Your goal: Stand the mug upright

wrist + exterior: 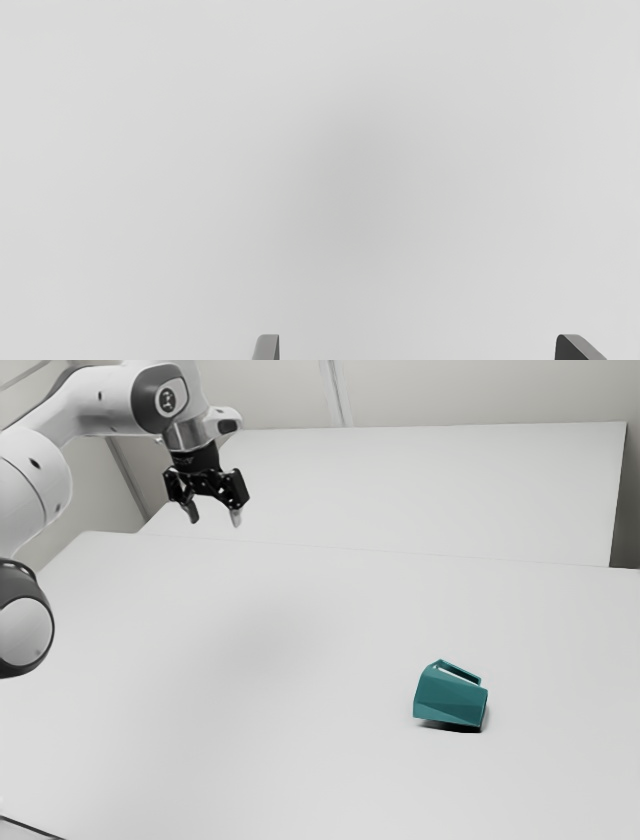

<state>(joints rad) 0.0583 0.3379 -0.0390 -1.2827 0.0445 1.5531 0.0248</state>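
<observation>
1. The teal mug (450,700) lies on its side in the lower right of the exterior view, its flat-faceted body touching the table (280,740). Its handle (460,672) is uppermost, along the top of the body, and a dark shadow (455,727) sits tight under it. Which end is the mouth, I cannot tell.
2. The table is plain, pale grey-white, and spreads across most of the exterior view.
3. A soft, blurred shadow (265,625) falls on the tabletop, left of the frame's centre. In the wrist view, a soft grey patch darkens the pale surface ahead of my fingers (267,346).
4. My black gripper (215,520) hangs in the upper left of the exterior view, pointing down, above the table and well apart from the mug. The fingers stand wide, with a bare gap between them.
5. My white and grey arm (35,480) comes in from the exterior view's left edge. A dark round joint cover near the top bears a small pale emblem (167,400), too small to read.
6. Behind the table, a white surface (400,485) crosses the upper part of the frame, with a pale wall (480,390) beyond.
</observation>
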